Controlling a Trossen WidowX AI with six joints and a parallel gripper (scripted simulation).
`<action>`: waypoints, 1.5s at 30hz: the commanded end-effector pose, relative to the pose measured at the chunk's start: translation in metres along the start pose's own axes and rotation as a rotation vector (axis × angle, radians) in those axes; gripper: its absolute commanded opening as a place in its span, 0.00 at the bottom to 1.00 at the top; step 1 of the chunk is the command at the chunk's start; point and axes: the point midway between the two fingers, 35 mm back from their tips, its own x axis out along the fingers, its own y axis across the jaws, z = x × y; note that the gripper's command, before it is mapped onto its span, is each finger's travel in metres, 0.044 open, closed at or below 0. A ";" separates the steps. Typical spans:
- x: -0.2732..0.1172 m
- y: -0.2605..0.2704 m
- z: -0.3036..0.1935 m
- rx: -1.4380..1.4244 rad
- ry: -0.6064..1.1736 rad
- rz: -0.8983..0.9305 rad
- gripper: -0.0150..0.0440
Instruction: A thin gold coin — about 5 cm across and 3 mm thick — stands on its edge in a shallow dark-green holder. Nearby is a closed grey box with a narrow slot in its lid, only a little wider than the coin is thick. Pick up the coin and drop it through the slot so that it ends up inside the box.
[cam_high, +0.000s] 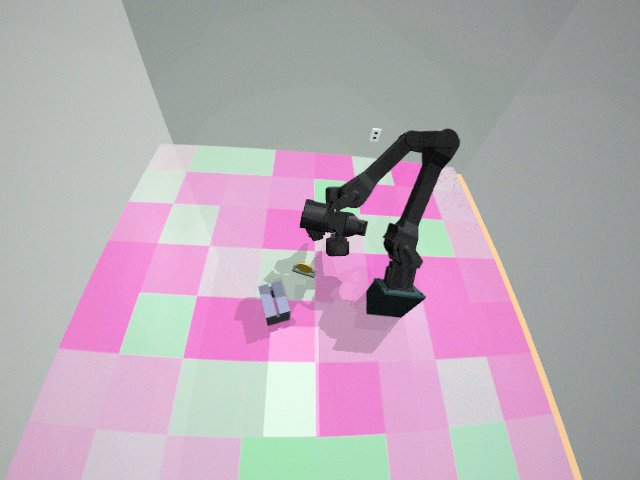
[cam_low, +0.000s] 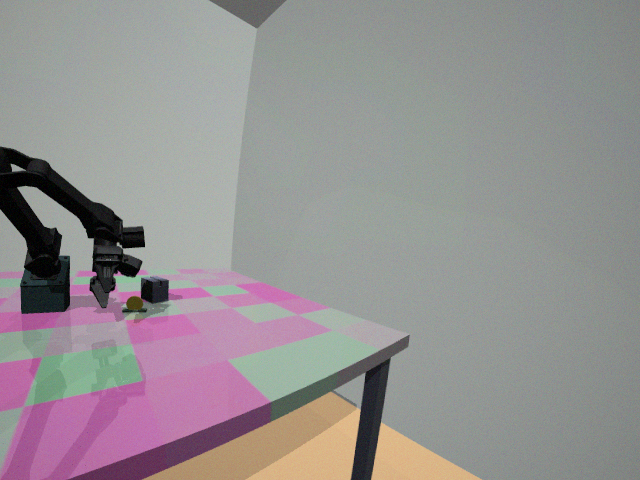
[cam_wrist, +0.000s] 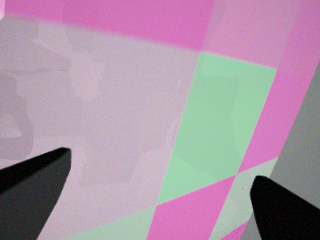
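Observation:
The gold coin (cam_high: 303, 268) (cam_low: 134, 303) stands on its edge in the shallow dark-green holder (cam_high: 311, 274) (cam_low: 142, 310). The closed grey box (cam_high: 282, 301) (cam_low: 155, 290) stands close to the holder, with its narrow slot running along the lid. My gripper (cam_low: 108, 298) (cam_wrist: 164, 172) is open and empty, pointing down above the table, to the left of the coin in the exterior view. In the top view its fingers are hidden under the hand. The wrist view shows both fingertips wide apart over the tabletop, with no coin, holder or box in it.
The patchwork table (cam_high: 222, 392) (cam_low: 289, 356) carries the arm's dark base block (cam_high: 392, 302) (cam_low: 45, 297). In the top view the base stands right of the holder and box. Shadows of the arm fall around the holder.

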 end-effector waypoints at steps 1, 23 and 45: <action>-0.001 0.001 0.002 0.007 -0.006 0.011 0.89; -0.110 0.053 0.086 0.362 0.084 0.717 0.53; -0.069 0.089 0.089 0.363 0.084 0.715 0.53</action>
